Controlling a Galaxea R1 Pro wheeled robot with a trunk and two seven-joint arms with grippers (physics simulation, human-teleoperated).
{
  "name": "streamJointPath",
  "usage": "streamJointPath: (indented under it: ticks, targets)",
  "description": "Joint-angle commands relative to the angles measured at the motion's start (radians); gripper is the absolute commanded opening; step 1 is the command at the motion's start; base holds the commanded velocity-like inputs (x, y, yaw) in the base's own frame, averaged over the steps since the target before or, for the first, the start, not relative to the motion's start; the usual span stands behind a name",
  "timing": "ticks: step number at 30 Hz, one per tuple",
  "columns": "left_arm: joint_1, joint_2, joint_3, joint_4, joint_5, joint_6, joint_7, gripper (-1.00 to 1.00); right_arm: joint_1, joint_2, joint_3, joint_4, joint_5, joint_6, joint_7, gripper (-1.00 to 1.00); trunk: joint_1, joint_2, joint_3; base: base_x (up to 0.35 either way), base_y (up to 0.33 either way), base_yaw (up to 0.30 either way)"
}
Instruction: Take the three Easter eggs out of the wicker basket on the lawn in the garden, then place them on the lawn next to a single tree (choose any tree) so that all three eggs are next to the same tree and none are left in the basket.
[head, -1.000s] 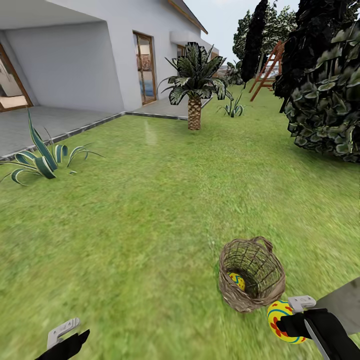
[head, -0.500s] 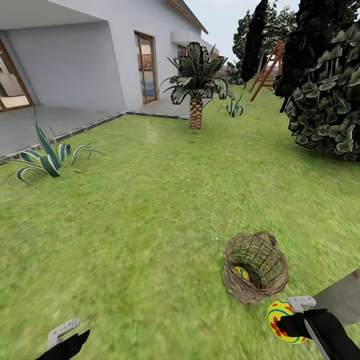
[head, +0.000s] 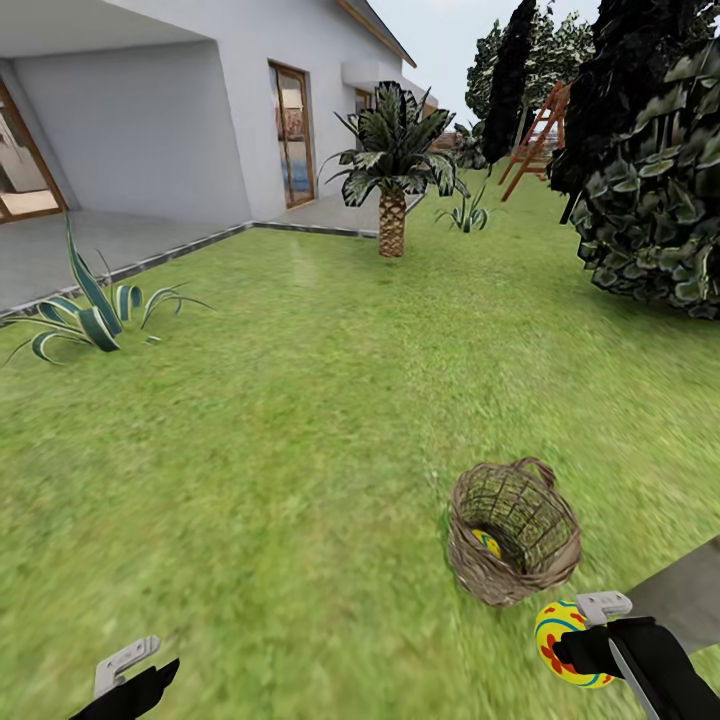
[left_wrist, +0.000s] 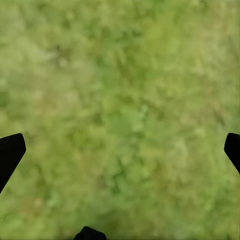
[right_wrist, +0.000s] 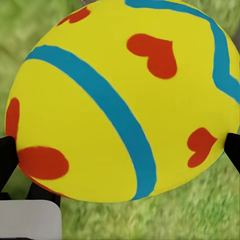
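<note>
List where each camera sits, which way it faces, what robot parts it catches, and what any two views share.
Head view: on the robot's head, facing forward and down over the lawn toward the house; the left gripper and the right gripper show low.
Left wrist view: near the left gripper, facing grass between dark fingertips.
Right wrist view: near the right gripper, facing the held egg.
Shared: the egg, also in the head view beside the wicker basket.
</note>
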Motion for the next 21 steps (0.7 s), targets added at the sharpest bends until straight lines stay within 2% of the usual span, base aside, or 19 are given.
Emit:
streamJointPath:
  ticks: [1, 21]
  targets:
    - [0.000, 0.000, 0.003, -0.001, 0.006, 0.007, -0.004, 1.00, 0.000, 0.000, -0.001, -0.001, 0.003, 0.004, 0.004, -1.00, 0.004, -0.008, -0.004, 0.000, 0.000, 0.000]
    - [0.000, -0.002, 0.002, 0.000, 0.005, 0.007, -0.004, 1.00, 0.000, 0.001, -0.001, -0.001, 0.003, 0.009, 0.004, -1.00, 0.081, -0.148, -0.067, 0.000, 0.000, 0.000]
